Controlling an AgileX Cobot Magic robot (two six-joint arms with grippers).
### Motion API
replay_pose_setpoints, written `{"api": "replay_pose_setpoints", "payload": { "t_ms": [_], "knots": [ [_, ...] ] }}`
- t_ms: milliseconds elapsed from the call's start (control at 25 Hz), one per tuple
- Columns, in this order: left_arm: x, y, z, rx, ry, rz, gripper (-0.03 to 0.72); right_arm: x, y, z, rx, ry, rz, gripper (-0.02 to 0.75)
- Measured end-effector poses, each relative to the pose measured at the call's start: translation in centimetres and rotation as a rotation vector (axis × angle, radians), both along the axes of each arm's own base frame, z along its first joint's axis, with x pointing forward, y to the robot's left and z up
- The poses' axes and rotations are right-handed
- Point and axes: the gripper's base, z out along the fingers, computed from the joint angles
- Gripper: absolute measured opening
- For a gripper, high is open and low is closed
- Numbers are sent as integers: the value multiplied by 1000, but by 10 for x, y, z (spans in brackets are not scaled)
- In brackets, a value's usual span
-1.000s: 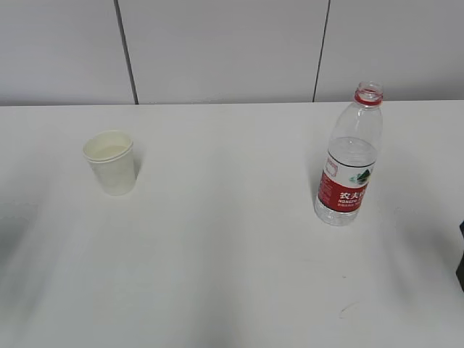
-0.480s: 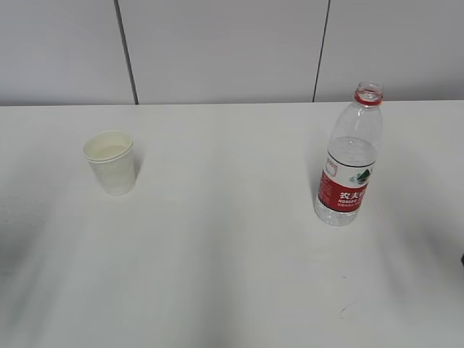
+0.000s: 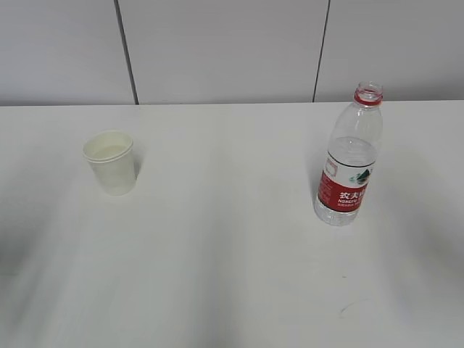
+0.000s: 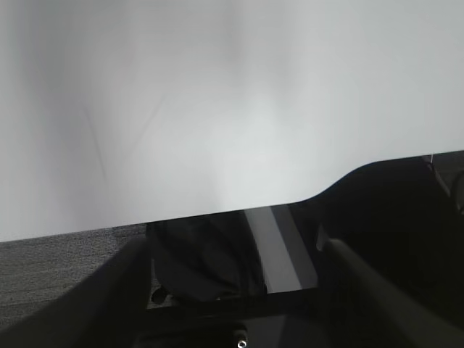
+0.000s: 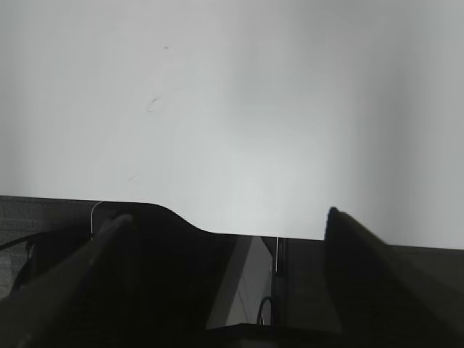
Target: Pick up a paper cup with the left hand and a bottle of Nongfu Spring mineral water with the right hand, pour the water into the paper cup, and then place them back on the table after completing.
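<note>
A white paper cup (image 3: 111, 162) stands upright on the left of the white table (image 3: 225, 239). An uncapped Nongfu Spring bottle (image 3: 349, 156) with a red label stands upright on the right, with clear water (image 3: 353, 155) up to about its shoulder. Neither arm shows in the exterior view. In the left wrist view my left gripper (image 4: 235, 290) is open and empty at the table's front edge. In the right wrist view my right gripper (image 5: 225, 261) is open and empty, also at the front edge. Cup and bottle are out of both wrist views.
A small dark scuff mark (image 3: 353, 307) lies on the table near the front right, and it also shows in the right wrist view (image 5: 153, 104). A grey panelled wall (image 3: 217, 51) runs behind the table. Below the table edge is dark floor (image 4: 43, 275).
The dark bit of the right arm at the right edge of the exterior view has slid out of sight. Cup and bottle have not moved.
</note>
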Motion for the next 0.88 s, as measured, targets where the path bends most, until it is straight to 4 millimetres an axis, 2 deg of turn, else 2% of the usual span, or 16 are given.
{"api": "replay_pose_setpoints", "payload": {
  "t_ms": [320,560,760,880],
  "knots": [
    [0,-1,0,-15,0,3,447,-45,-5,30,21,-203,2,589],
    [-10,2,13,-10,-90,-5,431,-89,-9,45,38,-381,3,589],
    [-17,3,24,-22,-186,-5,411,-118,-12,52,49,-493,5,589],
    [-22,4,30,-30,-239,-5,403,-130,-13,46,52,-523,5,588]
  ]
}}
